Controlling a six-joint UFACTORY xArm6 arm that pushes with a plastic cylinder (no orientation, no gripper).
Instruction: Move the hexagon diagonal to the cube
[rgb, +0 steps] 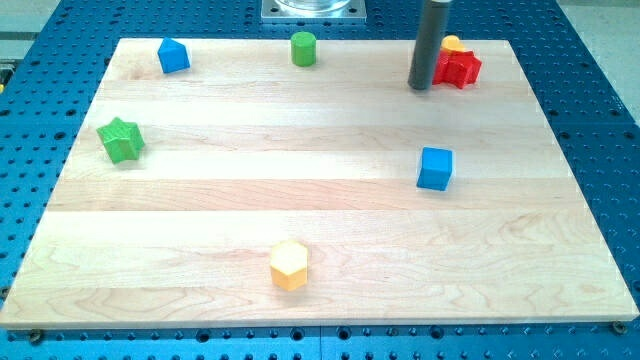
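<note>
A yellow hexagon block (289, 265) lies near the view's bottom, a little left of centre. A blue cube (435, 168) sits at the right of centre, up and to the right of the hexagon. My tip (420, 87) is near the view's top right, straight behind the cube and far from the hexagon. It stands just left of a red block (458, 68).
A yellow block (452, 43) peeks out behind the red block. A green cylinder (303, 48) and a blue house-shaped block (173, 55) lie along the top edge. A green star (121, 139) lies at the left. The wooden board (200, 230) rests on a blue perforated table.
</note>
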